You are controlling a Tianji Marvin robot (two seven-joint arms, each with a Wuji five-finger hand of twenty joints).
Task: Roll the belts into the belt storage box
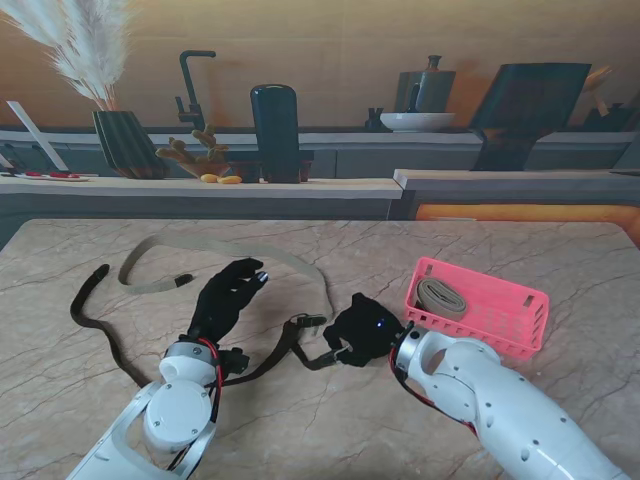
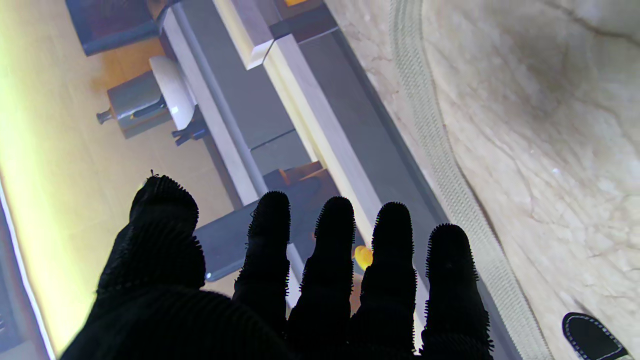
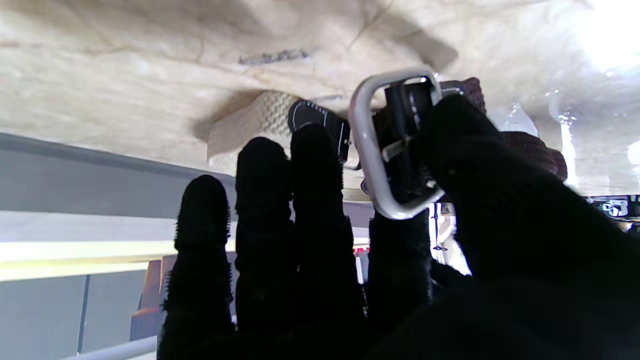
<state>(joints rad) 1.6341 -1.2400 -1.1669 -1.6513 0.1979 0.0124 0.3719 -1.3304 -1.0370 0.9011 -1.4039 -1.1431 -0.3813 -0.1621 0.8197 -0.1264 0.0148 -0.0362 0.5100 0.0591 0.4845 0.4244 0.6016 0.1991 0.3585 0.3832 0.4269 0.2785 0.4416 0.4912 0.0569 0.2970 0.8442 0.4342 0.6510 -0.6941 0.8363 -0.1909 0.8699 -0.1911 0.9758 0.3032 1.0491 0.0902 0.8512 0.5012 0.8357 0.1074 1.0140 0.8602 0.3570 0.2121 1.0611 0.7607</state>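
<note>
**Right hand on buckle, left hand free**

Our right hand [image 1: 362, 330] pinches the silver buckle [image 3: 385, 150] of the dark belt [image 1: 100, 330], thumb against fingers. Our left hand [image 1: 228, 296] hovers with fingers spread, holding nothing. The beige belt [image 1: 215, 250] loops across the counter [image 1: 330, 400] (its strap runs past the left fingertips). A pink box [image 1: 480, 305] to the right holds one rolled belt [image 1: 445, 297].

Desk [image 1: 520, 250]: beige marble, brown veining
Storage box [image 1: 500, 305]: pink slotted plastic, beige rolled belt [image 1: 445, 297] inside
Loose belts: one beige woven [image 1: 215, 250], one dark brown [image 1: 95, 320]
Buckle [image 3: 372, 150]: silver metal
Left hand [image 1: 225, 295], right hand [image 1: 362, 328]: black ribbed gloves
Arms: white shells
</note>
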